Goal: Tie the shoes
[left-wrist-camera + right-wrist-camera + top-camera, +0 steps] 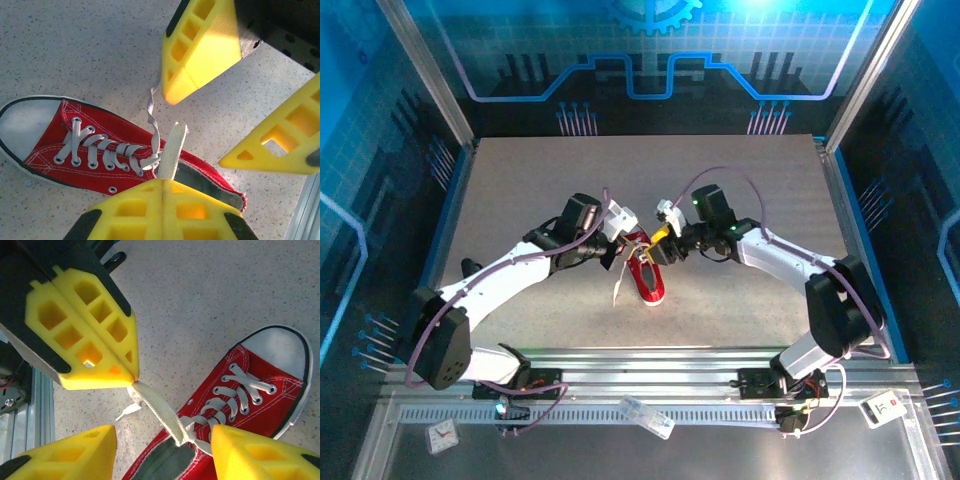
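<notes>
Left gripper (162,184) pinching lace (173,150), right gripper (164,434) spread over sneaker (262,412), both reaching inward

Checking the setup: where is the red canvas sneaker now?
Top view: the red canvas sneaker lies centred on the grey table, toe end between the left gripper and right gripper.

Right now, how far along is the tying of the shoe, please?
Done: the laces are threaded up the red sneaker. In hand: the left gripper is shut on one lace, and the right gripper is open near it. Left: no knot or bow shows, so all the tying remains.
</notes>
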### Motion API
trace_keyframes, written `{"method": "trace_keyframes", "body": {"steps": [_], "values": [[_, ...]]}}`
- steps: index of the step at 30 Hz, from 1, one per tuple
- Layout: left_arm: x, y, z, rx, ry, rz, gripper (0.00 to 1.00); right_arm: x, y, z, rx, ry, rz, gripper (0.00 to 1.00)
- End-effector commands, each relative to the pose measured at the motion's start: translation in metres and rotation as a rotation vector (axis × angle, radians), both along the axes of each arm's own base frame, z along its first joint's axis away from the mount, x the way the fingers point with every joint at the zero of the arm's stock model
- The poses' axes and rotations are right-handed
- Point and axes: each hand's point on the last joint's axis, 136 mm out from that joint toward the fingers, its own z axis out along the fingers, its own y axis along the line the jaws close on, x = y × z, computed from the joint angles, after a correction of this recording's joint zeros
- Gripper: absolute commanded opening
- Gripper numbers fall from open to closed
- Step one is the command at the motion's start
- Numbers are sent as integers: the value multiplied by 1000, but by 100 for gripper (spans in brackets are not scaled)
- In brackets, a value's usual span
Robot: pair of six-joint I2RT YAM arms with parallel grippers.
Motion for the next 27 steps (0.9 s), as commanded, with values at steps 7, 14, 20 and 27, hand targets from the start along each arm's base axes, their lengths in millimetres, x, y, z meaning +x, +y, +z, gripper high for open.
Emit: {"method": "trace_keyframes", "body": {"steps": [7,14,20,27], "values": [[-6,-4,-1,-23,18,-20,0,11,13,-2,-27,-39,42,38],[-6,-4,-1,-23,15,-14,0,9,18,0,-42,-81,56,6],[-2,1,6,-38,-38,9,28,5,18,10,-55,-177,35,0],[1,10,7,-75,-100,11,43,1,19,13,-49,-189,31,0]]}}
